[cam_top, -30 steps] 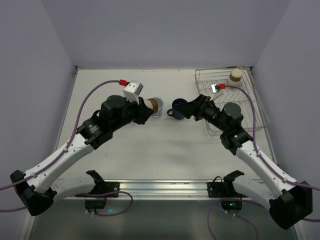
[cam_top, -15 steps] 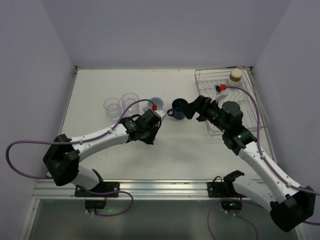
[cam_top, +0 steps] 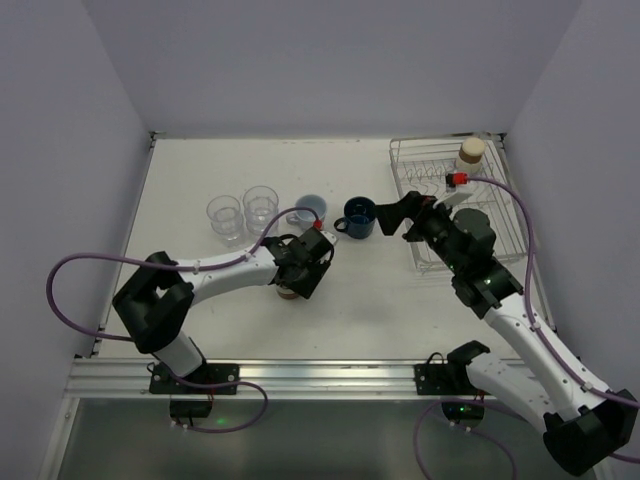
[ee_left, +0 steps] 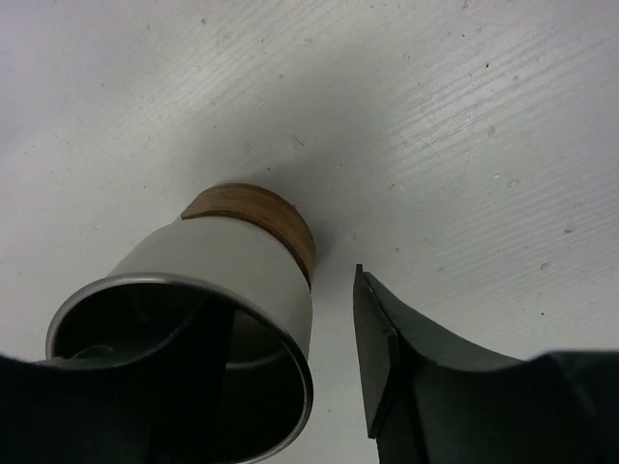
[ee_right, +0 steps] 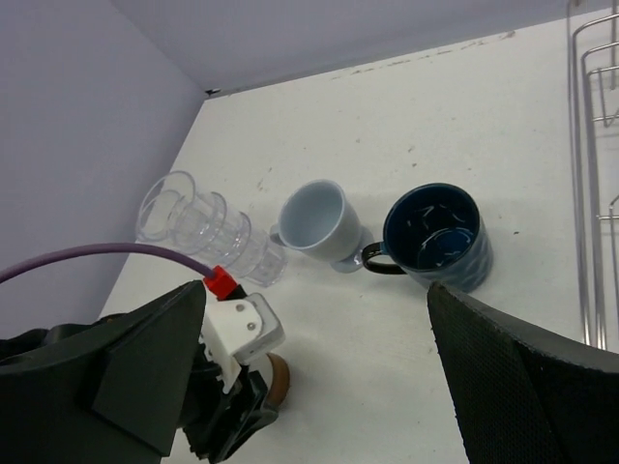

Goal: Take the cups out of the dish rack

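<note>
1. The banded cream cup (ee_left: 227, 280) sits brown base down on the table (cam_top: 370, 290), well left of the dish rack (cam_top: 450, 200). The left gripper (ee_left: 290, 338) straddles its wall with the outer finger off it, so the grip looks slack.
2. Best to rise straight up, so the inner finger does not tip the cup.
3. Nearer the rack stand the dark blue mug (cam_top: 358, 216) and a pale cup (cam_top: 311, 208), with the glass tumblers (cam_top: 225, 215) farther off. The right gripper (ee_right: 314, 319) gapes wide and empty. Another cream cup (cam_top: 471, 152) waits in the rack.
</note>
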Robot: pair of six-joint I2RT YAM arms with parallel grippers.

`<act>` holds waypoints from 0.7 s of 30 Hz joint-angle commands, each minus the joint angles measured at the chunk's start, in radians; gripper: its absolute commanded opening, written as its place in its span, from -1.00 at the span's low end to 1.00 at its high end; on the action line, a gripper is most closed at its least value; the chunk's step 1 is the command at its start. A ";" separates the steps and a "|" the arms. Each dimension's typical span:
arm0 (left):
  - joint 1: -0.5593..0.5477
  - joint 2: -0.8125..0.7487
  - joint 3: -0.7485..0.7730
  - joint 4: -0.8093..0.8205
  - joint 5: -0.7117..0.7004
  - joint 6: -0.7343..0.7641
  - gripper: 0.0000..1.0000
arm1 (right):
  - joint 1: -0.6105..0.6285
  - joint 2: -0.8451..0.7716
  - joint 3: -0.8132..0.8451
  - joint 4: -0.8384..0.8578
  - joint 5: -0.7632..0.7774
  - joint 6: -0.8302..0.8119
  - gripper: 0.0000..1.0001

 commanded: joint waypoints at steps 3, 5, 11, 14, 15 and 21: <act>-0.006 -0.075 0.066 0.014 -0.047 0.011 0.33 | -0.031 0.028 0.057 -0.044 0.148 -0.078 0.98; -0.006 -0.108 0.091 0.015 -0.050 0.011 0.53 | -0.057 0.095 0.097 -0.073 0.162 -0.100 0.98; -0.006 -0.260 0.124 0.072 -0.059 0.013 0.93 | -0.261 0.299 0.221 -0.109 0.160 -0.129 0.90; -0.006 -0.396 0.100 0.141 -0.036 0.020 0.98 | -0.344 0.422 0.307 -0.123 0.193 -0.154 0.84; -0.006 -0.435 0.088 0.161 -0.024 0.025 0.99 | -0.364 0.457 0.336 -0.132 0.196 -0.158 0.82; -0.005 -0.736 -0.010 0.233 -0.018 0.088 1.00 | -0.484 0.715 0.546 -0.178 0.202 -0.189 0.75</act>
